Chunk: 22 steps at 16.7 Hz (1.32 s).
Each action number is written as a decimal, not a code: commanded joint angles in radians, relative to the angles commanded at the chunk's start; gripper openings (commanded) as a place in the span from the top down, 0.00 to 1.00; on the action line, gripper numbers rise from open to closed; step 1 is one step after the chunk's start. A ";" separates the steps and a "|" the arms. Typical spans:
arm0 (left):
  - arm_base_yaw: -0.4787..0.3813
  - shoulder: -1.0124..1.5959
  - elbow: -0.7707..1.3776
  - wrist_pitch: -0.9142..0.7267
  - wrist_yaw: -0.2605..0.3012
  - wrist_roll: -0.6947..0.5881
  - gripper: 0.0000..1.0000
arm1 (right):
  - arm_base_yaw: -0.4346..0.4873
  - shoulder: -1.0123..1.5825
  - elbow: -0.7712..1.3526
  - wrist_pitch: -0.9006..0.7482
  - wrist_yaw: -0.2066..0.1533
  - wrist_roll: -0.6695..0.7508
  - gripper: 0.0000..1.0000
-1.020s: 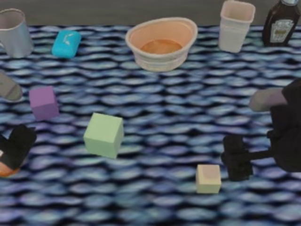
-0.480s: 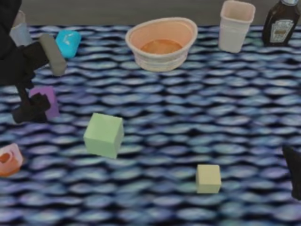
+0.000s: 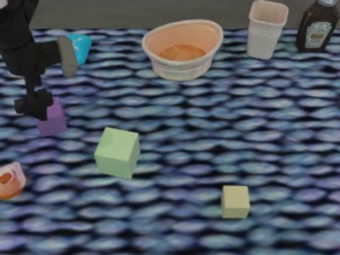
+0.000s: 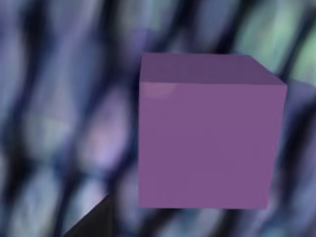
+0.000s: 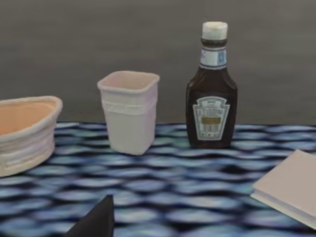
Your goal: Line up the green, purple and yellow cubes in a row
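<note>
Jaws of the left gripper (image 3: pixel 34 104) are hanging over the upper-left edge of the purple cube (image 3: pixel 51 118) at the table's left side, and whether they are spread or pressed together cannot be told from either view. Seen from the left wrist, the purple cube (image 4: pixel 210 133) is filling the frame as a plain matte block with sharp edges, sitting flat on the blue woven table (image 3: pixel 223 138), with only a dark sliver of the gripper showing at the frame's edge. To its right and nearer the front, the pale green cube (image 3: pixel 117 152), the largest of the three, is sitting slightly turned. Well apart from both, toward the front right, the small cream-yellow cube (image 3: pixel 235 201) is lying by itself. No cube is touching another. The right gripper is sitting out of the top view; its wrist camera is looking at a white cup (image 5: pixel 129 117) and a sauce bottle (image 5: pixel 211 96).
</note>
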State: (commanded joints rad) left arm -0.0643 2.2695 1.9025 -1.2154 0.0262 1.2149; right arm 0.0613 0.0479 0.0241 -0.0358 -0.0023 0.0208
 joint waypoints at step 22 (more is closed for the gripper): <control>0.010 0.148 -0.127 0.288 -0.021 0.023 0.00 | -0.051 -0.048 -0.024 0.036 0.002 -0.021 0.00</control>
State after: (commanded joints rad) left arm -0.0544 2.4180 1.7752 -0.9279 0.0054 1.2379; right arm 0.0100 0.0000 0.0000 0.0000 0.0000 0.0000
